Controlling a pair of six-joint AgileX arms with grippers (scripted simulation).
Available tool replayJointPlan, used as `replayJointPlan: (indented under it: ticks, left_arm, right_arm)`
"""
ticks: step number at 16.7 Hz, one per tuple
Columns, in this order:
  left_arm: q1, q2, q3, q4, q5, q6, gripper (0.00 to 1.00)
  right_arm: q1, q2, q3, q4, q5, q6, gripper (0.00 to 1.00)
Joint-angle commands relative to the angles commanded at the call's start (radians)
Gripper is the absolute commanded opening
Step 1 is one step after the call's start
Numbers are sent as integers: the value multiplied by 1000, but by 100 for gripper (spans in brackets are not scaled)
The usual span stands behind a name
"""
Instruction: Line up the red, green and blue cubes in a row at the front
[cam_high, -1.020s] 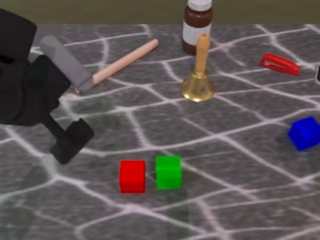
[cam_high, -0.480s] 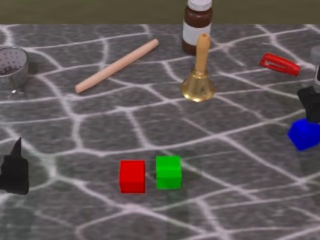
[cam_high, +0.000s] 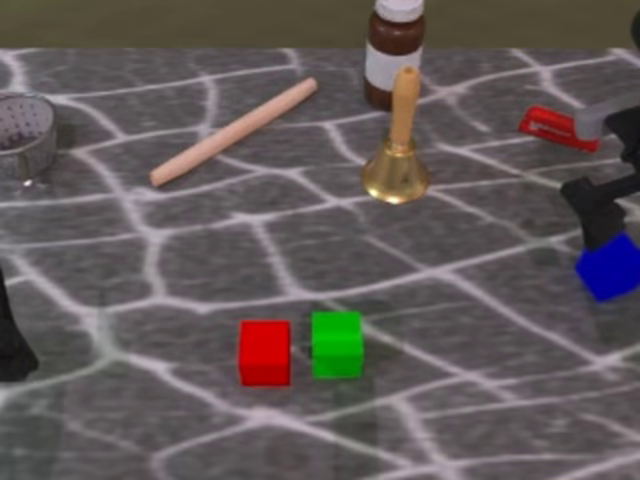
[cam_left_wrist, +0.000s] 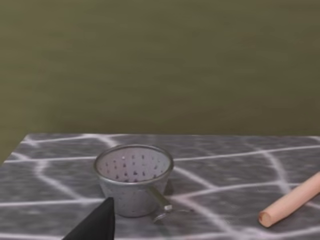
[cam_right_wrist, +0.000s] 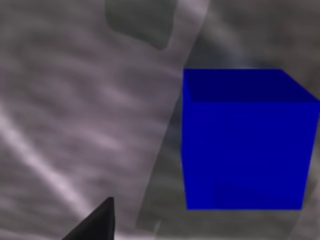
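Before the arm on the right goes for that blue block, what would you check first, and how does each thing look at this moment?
1. Red cube and green cube side by side at the front: ok.
2. Blue cube in the row: not ok, it sits apart at the table's right edge.
3. Right gripper near the blue cube: ok, it is just behind it.
4. Right gripper fingers around the cube: not ok, not yet around it.
5. Space beside the green cube for the blue one: ok, bare table there.
6. Left gripper out of the way: ok, at the left edge.
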Motion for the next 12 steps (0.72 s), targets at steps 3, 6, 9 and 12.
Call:
replayJointPlan:
  ticks: [3,6,9,12]
  left_arm:
    - [1,-4,-2,3,0,-2,100]
    - [1,-4,-2,3,0,-2,100]
    - [1,-4,-2,3,0,-2,100]
    - [1,-4,-2,3,0,-2,100]
  right_arm:
    - [0,3,3,-2,0,0,100]
    - [-5,6,1,2,0,-1,100]
    - [-1,35,-42,73,0,-1,100]
    - [0,85,-111,204,1,1,100]
